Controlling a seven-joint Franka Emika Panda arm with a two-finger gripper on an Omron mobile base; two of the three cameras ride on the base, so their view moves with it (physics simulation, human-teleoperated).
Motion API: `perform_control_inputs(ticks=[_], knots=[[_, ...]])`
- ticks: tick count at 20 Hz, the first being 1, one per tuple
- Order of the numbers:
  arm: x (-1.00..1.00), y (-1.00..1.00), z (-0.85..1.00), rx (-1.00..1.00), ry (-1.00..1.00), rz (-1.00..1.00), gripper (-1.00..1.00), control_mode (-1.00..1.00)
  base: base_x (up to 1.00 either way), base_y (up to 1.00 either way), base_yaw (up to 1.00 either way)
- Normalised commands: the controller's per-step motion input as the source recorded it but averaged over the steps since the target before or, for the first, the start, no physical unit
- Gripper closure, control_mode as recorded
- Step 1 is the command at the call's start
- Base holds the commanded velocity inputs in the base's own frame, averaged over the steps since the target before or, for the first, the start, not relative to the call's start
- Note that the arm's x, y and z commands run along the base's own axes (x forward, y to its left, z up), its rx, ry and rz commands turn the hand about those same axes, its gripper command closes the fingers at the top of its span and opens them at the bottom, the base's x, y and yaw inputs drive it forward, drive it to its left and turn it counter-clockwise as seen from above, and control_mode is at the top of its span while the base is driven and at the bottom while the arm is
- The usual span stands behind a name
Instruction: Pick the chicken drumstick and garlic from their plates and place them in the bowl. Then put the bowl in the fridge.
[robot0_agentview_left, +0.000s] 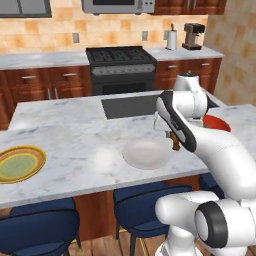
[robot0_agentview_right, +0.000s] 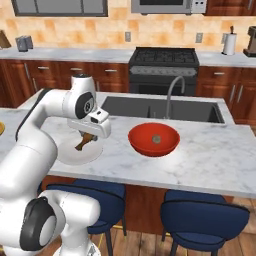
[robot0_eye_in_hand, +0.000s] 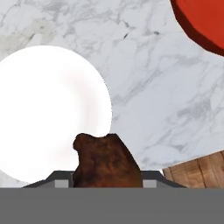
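the pincer (robot0_agentview_right: 85, 141) is clenched on the chicken drumstick (robot0_eye_in_hand: 106, 162), lifted above the white plate (robot0_eye_in_hand: 48, 113), red bowl (robot0_eye_in_hand: 205, 22) at 1 o'clock.

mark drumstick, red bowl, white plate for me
chicken drumstick (robot0_eye_in_hand: 107, 159), hand view, thick meaty end.
red bowl (robot0_agentview_right: 142, 140), right base view, inner wall left of centre.
white plate (robot0_agentview_left: 142, 155), left base view, bare middle.

plates: two, one white plate (robot0_agentview_left: 145, 153), one green-centred plate (robot0_agentview_left: 20, 163)
red bowl (robot0_agentview_right: 153, 139): one
chicken drumstick (robot0_eye_in_hand: 107, 162): one
garlic (robot0_agentview_right: 156, 139): one
stools (robot0_agentview_right: 202, 215): three
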Motion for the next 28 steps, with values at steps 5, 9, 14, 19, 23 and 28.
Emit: perform_control_inputs(ticks=[5, 9, 14, 19, 23, 28], knots=[[0.00, 0.00, 0.00, 0.00, 0.00, 0.00, 1.00, 1.00, 0.62, -0.14, 0.08], [0.00, 0.00, 0.00, 0.00, 0.00, 0.00, 1.00, 1.00, 0.63, -0.17, 0.11], [0.00, 0.00, 0.00, 0.00, 0.00, 0.00, 1.00, 1.00, 0.04, -0.02, 0.03], [0.00, 0.00, 0.00, 0.00, 0.00, 0.00, 1.00, 1.00, 0.00, 0.00, 0.00], [0.00, 0.00, 0.00, 0.00, 0.00, 0.00, 1.00, -1.00, 0.00, 0.00, 0.00], [0.00, 0.00, 0.00, 0.00, 0.00, 0.00, 1.00, -1.00, 0.00, 0.00, 0.00]])
